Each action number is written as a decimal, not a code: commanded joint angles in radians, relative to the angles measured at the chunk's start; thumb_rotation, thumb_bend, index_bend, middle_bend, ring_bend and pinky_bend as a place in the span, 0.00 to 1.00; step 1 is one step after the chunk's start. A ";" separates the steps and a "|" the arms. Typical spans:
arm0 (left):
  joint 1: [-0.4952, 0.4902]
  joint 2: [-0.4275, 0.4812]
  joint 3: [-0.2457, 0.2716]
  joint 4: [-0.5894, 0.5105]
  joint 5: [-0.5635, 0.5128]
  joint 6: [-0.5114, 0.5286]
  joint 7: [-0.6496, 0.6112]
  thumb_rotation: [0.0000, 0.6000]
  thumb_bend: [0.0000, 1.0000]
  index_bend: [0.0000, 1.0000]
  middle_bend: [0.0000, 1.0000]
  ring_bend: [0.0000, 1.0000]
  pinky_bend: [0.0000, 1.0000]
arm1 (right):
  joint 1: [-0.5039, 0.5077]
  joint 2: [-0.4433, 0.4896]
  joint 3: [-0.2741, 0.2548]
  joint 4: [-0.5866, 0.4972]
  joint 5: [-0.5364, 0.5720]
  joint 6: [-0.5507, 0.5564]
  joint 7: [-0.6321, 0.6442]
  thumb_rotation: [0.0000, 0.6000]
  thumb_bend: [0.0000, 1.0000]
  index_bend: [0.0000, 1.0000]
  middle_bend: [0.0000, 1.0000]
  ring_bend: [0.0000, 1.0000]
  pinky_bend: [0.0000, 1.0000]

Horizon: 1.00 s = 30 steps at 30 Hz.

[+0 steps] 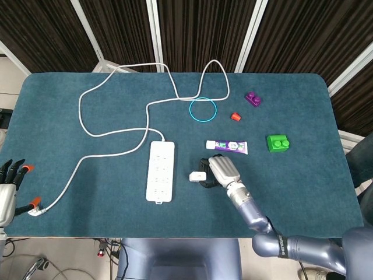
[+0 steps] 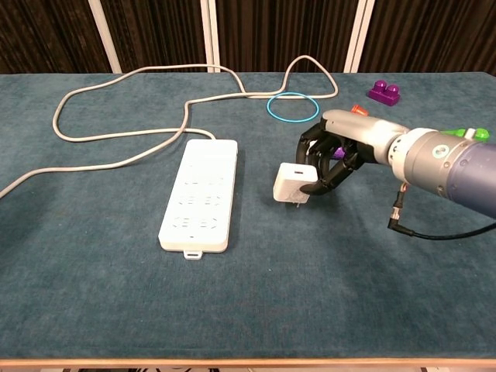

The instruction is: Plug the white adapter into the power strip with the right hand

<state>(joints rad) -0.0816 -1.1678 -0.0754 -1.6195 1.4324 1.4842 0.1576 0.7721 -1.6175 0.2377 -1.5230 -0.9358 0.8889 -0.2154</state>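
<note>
The white power strip (image 1: 161,171) (image 2: 199,194) lies flat on the blue table, its cord looping off to the far left. My right hand (image 1: 218,172) (image 2: 332,159) holds the small white adapter (image 1: 197,175) (image 2: 294,184) between its fingertips, just right of the strip and lifted a little above the table. In the chest view the adapter's prongs point downward. A gap separates the adapter from the strip. My left hand (image 1: 10,181) hangs at the table's near left edge with its fingers spread and nothing in them.
A toothpaste tube (image 1: 227,146) lies just beyond my right hand. Farther back are a blue ring (image 1: 203,109) (image 2: 292,106), a small red cap (image 1: 235,116), a purple brick (image 1: 253,98) (image 2: 384,92) and a green brick (image 1: 278,143). The strip's plug (image 1: 35,207) lies near my left hand.
</note>
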 commanded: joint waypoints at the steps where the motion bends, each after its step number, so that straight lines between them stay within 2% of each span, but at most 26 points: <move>1: 0.001 0.000 0.000 -0.002 0.002 0.005 -0.002 1.00 0.14 0.23 0.10 0.01 0.13 | 0.044 0.034 0.014 -0.026 0.070 -0.051 -0.060 1.00 0.50 0.79 0.60 0.50 0.24; 7: 0.007 -0.003 -0.006 -0.005 -0.003 0.022 -0.006 1.00 0.14 0.23 0.10 0.01 0.13 | 0.147 0.053 0.032 -0.013 0.217 -0.102 -0.187 1.00 0.50 0.79 0.60 0.50 0.24; 17: 0.007 -0.006 -0.011 -0.001 -0.012 0.024 -0.010 1.00 0.14 0.23 0.10 0.01 0.13 | 0.354 0.077 0.099 0.038 0.594 -0.170 -0.282 1.00 0.50 0.79 0.60 0.50 0.24; 24: 0.010 -0.004 -0.014 -0.001 -0.013 0.032 -0.020 1.00 0.14 0.23 0.10 0.01 0.13 | 0.447 0.090 0.115 0.060 0.782 -0.174 -0.287 1.00 0.50 0.79 0.60 0.50 0.24; 30: 0.012 -0.002 -0.016 -0.002 -0.014 0.038 -0.028 1.00 0.14 0.24 0.10 0.01 0.13 | 0.478 0.075 0.121 0.078 0.848 -0.165 -0.258 1.00 0.51 0.79 0.61 0.50 0.24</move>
<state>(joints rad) -0.0696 -1.1697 -0.0913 -1.6212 1.4185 1.5220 0.1296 1.2444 -1.5374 0.3553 -1.4509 -0.0933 0.7191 -0.4812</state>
